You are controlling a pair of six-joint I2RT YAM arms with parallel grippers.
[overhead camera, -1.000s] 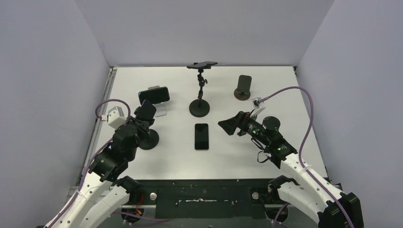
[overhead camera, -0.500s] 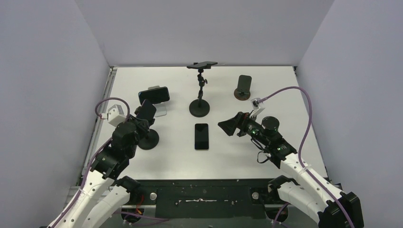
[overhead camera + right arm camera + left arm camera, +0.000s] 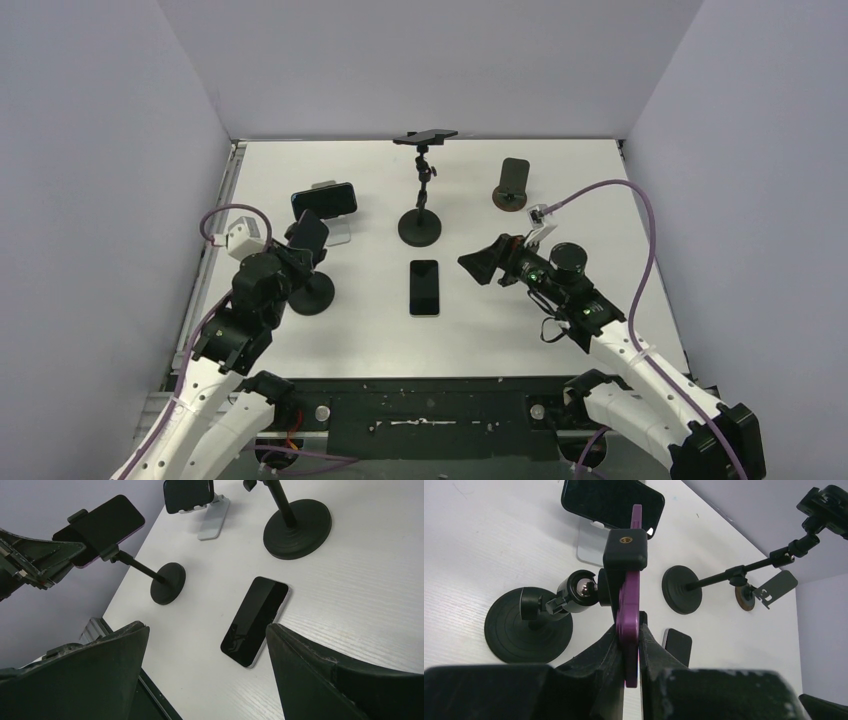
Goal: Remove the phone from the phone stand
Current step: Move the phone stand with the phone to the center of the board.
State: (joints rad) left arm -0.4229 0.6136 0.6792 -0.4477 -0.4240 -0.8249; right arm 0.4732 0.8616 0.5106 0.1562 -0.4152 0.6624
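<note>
Held in clamp of phone stand [image 3: 529,625]: purple phone [image 3: 629,592], seen edge-on, at left side of worktop [image 3: 560,190]. Round stand base rested on surface. Around near end of purple phone, left gripper [image 3: 629,622] is placed; jaws seen pressed against both faces, apparently clamped on it, though contact is partly shadowed. Over worktop right of centre, right gripper [image 3: 207,627] is held, jaws spread wide apart. Near centre, black phone [image 3: 424,287] laid flat.

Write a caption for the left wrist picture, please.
Left pincer pinches the purple phone clamped in its black stand.
</note>
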